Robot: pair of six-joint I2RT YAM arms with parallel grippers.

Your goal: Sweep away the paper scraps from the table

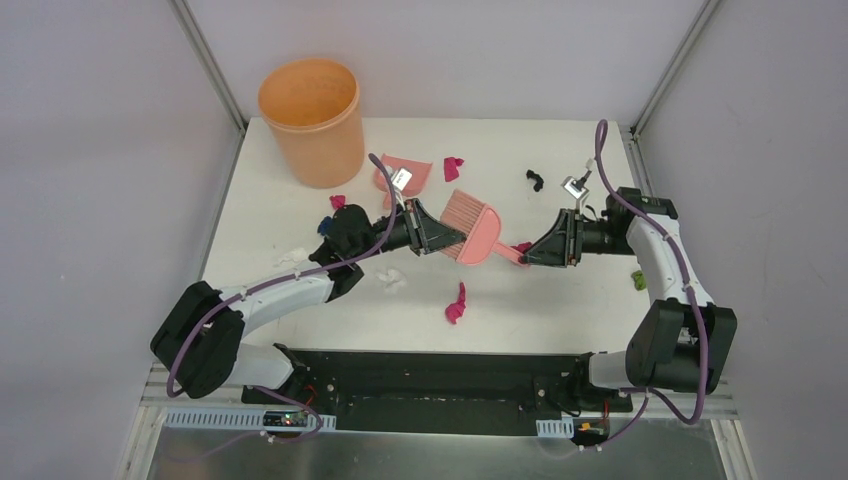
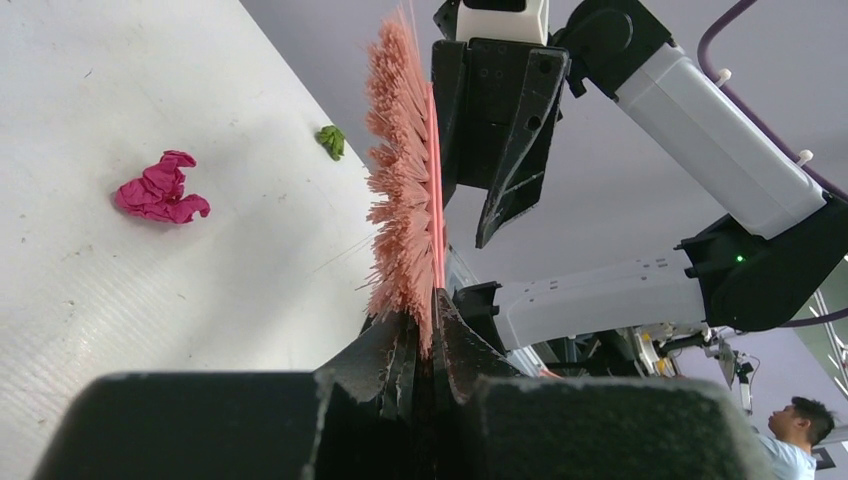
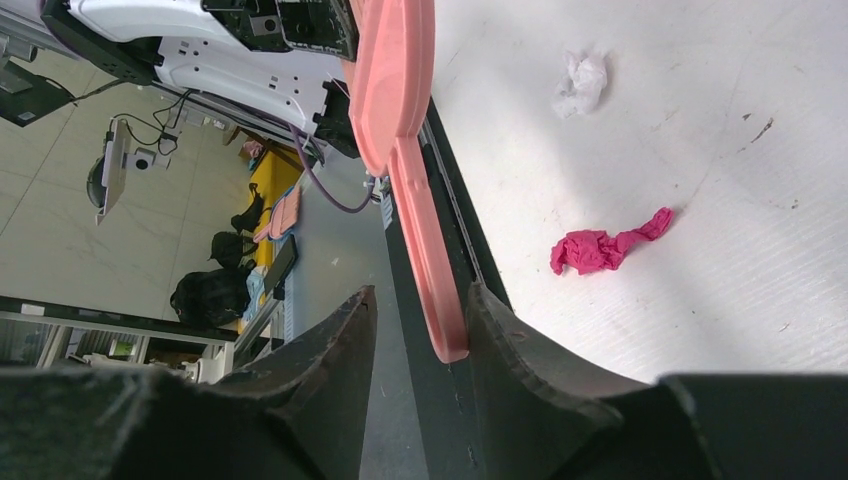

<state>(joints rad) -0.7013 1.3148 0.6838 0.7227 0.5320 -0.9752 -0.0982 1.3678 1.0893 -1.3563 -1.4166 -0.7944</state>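
A tall, smooth orange bucket point(image 1: 312, 120) stands at the far left corner of the flat white table point(image 1: 570, 310). A salmon-pink plastic dustpan point(image 1: 420, 168) lies just to its right. Between the two arms is a matching brush point(image 1: 475, 222). The left gripper point(image 1: 440, 232) is pressed together on its stiff, splayed bristles point(image 2: 405, 180). The right gripper point(image 3: 420, 300) stands spread around the end of the flat handle point(image 3: 425, 240), with a gap showing on one side. The paper scraps point(image 1: 337, 202) lie crumpled and scattered on the table. A magenta wad point(image 1: 456, 303) sits nearer the front edge than the brush, and a second one point(image 1: 453, 168) is just beside the dustpan. A black wad point(image 1: 535, 180) lies further right, and a blue wad point(image 1: 325, 225) is tight against the left arm. A white wad point(image 1: 390, 280) is just in front of that arm, and a green wad point(image 1: 637, 280) lies beside the right arm at the table's right edge.
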